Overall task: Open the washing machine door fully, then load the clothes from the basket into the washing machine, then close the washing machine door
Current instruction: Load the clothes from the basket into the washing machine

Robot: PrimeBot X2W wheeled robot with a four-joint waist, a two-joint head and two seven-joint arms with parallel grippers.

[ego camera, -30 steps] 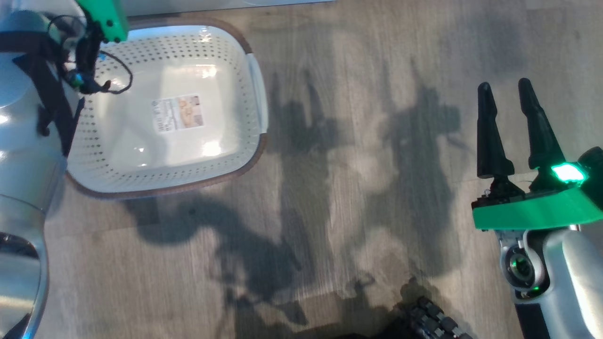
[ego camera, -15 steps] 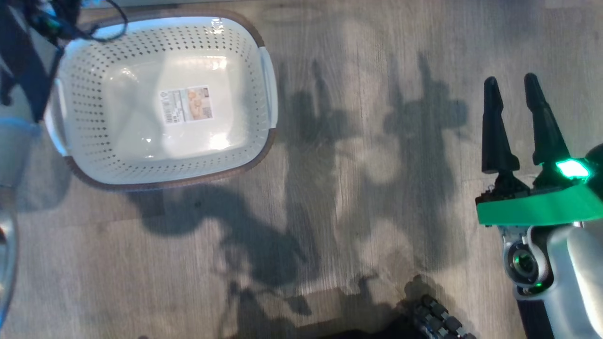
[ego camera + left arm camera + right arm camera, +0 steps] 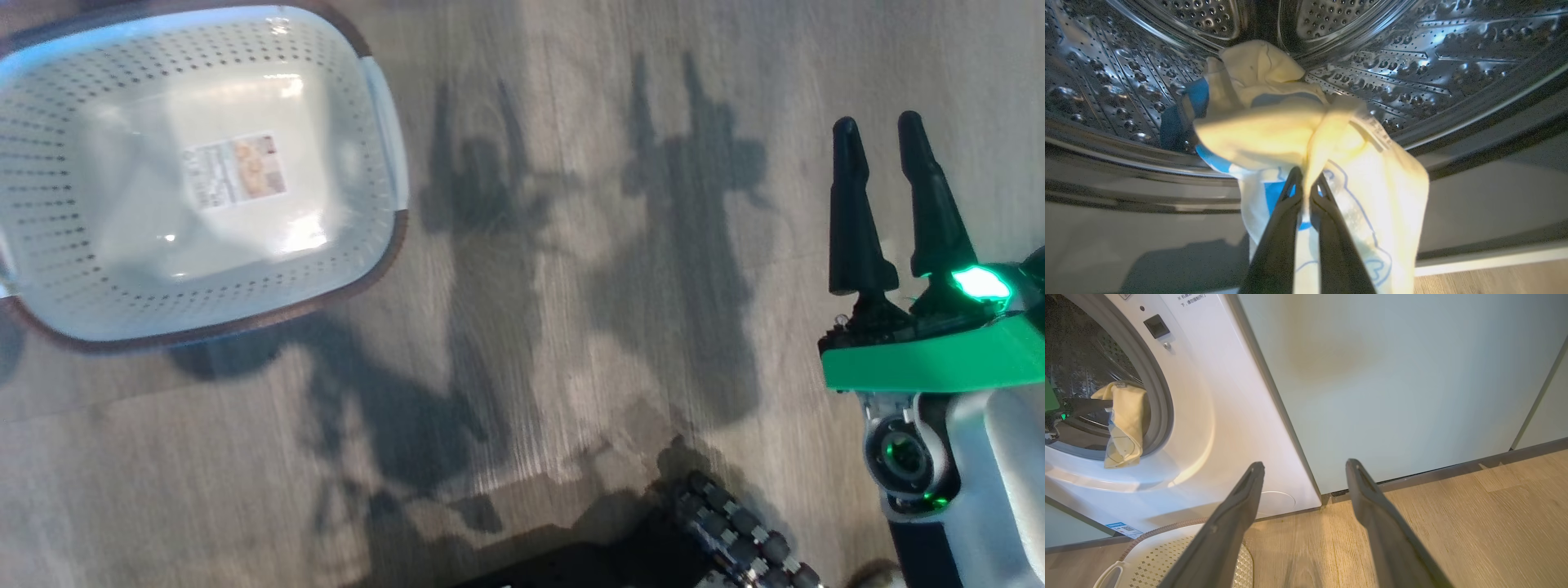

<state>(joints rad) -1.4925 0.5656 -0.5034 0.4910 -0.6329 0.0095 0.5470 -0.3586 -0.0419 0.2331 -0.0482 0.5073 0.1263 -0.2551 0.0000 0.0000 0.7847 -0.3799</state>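
The cream-yellow clothes [image 3: 1274,130] with a blue patch hang at the mouth of the washing machine's steel drum [image 3: 1412,61]. My left gripper [image 3: 1304,177] is shut on a fold of them, over the drum's front lip. In the right wrist view the clothes [image 3: 1124,420] dangle inside the grey gasket of the white washing machine [image 3: 1220,416]. The basket [image 3: 384,163] stands on the floor with only its label inside. My right gripper [image 3: 878,122] hovers open over bare floor, far right of the basket, fingers [image 3: 1241,498] spread with nothing between them. The washing machine door is out of view.
A pale teal cabinet [image 3: 1392,375] stands right of the machine, its plinth meeting the wood floor [image 3: 1474,522]. The basket's corner [image 3: 1167,555] lies just in front of the machine. My base's tracked wheel [image 3: 735,531] shows at the bottom of the head view.
The head camera has swung, so the basket sits further left in its picture. The left arm that covered the left edge has passed out of that picture. The right gripper stays open.
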